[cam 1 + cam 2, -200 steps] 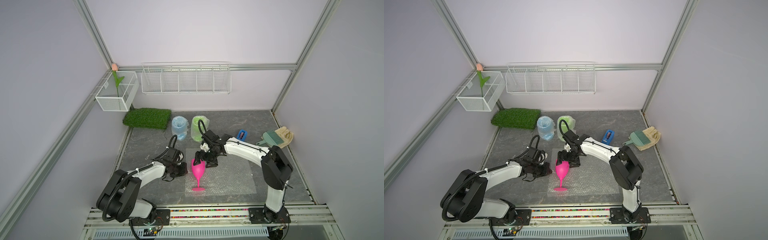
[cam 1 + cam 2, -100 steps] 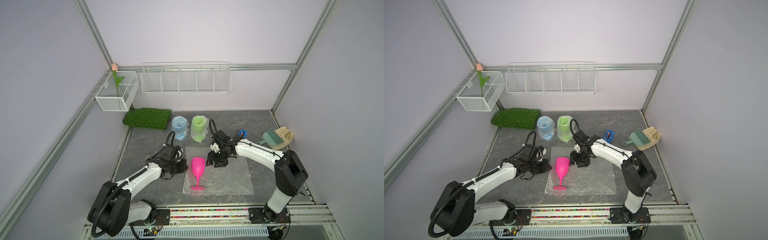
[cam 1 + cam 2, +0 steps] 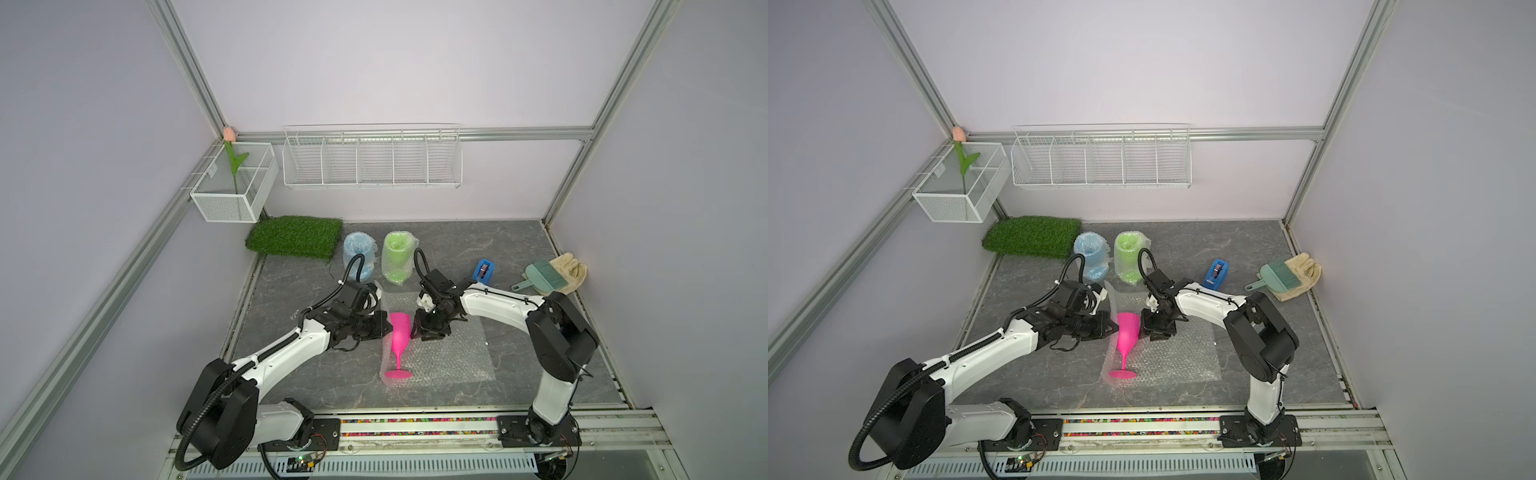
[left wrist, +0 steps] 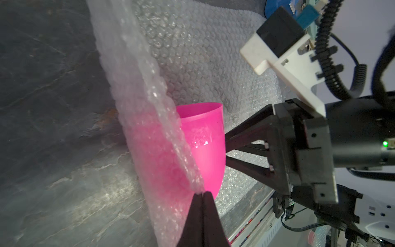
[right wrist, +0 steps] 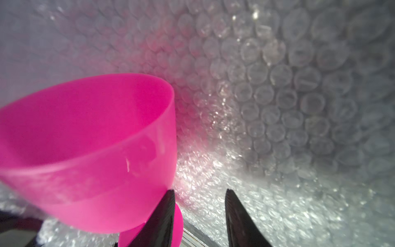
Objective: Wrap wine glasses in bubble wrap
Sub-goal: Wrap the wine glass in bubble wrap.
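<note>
A hot pink wine glass [image 3: 400, 332] [image 3: 1128, 330] lies on its side on a sheet of bubble wrap [image 3: 449, 357] [image 3: 1175, 357]. My left gripper [image 3: 388, 327] [image 4: 202, 193] is shut on the sheet's left edge, holding it up against the bowl [image 4: 205, 136]. On the bowl's other side my right gripper [image 3: 415, 330] [image 5: 199, 190] is open; one finger [image 5: 164, 205] lies against the bowl [image 5: 85, 139], with only bubble wrap [image 5: 277, 85] behind the gap. At the back stand a sky blue glass [image 3: 359, 255] and a lime green glass [image 3: 398, 257], each inside bubble wrap.
A blue tape dispenser [image 3: 483, 270], a green hand brush [image 3: 540, 276] and a beige glove [image 3: 571, 268] lie at the right. A grass mat [image 3: 293, 235] lies at the back left. Wire baskets [image 3: 372, 158] [image 3: 232, 187] hang on the walls.
My left gripper has come in to the pink glass, raising the sheet's edge against it. My right gripper left the bowl, drew right, then returned beside it with narrower jaws.
</note>
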Tool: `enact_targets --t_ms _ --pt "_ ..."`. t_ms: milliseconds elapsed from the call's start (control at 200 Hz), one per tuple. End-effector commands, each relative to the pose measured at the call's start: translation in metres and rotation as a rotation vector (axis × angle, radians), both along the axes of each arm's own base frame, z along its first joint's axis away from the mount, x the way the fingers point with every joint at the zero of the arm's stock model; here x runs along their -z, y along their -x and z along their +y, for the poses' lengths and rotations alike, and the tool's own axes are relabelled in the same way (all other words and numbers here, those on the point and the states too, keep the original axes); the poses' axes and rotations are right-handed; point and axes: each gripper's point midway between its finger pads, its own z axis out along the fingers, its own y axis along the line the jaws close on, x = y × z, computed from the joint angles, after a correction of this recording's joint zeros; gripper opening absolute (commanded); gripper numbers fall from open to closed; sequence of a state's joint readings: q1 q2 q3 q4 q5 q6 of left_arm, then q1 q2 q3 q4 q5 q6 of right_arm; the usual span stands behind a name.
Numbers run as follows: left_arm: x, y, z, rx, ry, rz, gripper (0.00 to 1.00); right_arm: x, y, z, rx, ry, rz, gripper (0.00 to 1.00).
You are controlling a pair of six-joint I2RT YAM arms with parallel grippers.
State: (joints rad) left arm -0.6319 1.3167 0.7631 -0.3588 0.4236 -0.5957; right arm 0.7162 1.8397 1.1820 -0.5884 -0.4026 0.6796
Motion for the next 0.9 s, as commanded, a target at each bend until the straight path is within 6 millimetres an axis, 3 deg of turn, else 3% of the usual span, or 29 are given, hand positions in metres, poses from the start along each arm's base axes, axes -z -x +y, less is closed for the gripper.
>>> enact_targets --t_ms 0,280,595,895 --pt "-0.008 -0.008 -0.021 0.009 0.036 -0.006 0.00 0.011 0.001 -0.003 0.000 -0.010 0.014 0.42" --pt "0.005 -0.010 -0.059 0.061 0.030 0.023 0.00 0.010 -0.003 -0.023 0.028 -0.021 0.005 0.39" --pt "0.014 -0.010 -0.077 0.089 0.032 0.049 0.00 -0.020 -0.012 -0.054 0.099 -0.071 -0.057 0.39" --pt "0.015 -0.005 -0.085 0.132 0.065 0.068 0.00 -0.069 -0.031 -0.025 0.177 -0.375 -0.106 0.43"
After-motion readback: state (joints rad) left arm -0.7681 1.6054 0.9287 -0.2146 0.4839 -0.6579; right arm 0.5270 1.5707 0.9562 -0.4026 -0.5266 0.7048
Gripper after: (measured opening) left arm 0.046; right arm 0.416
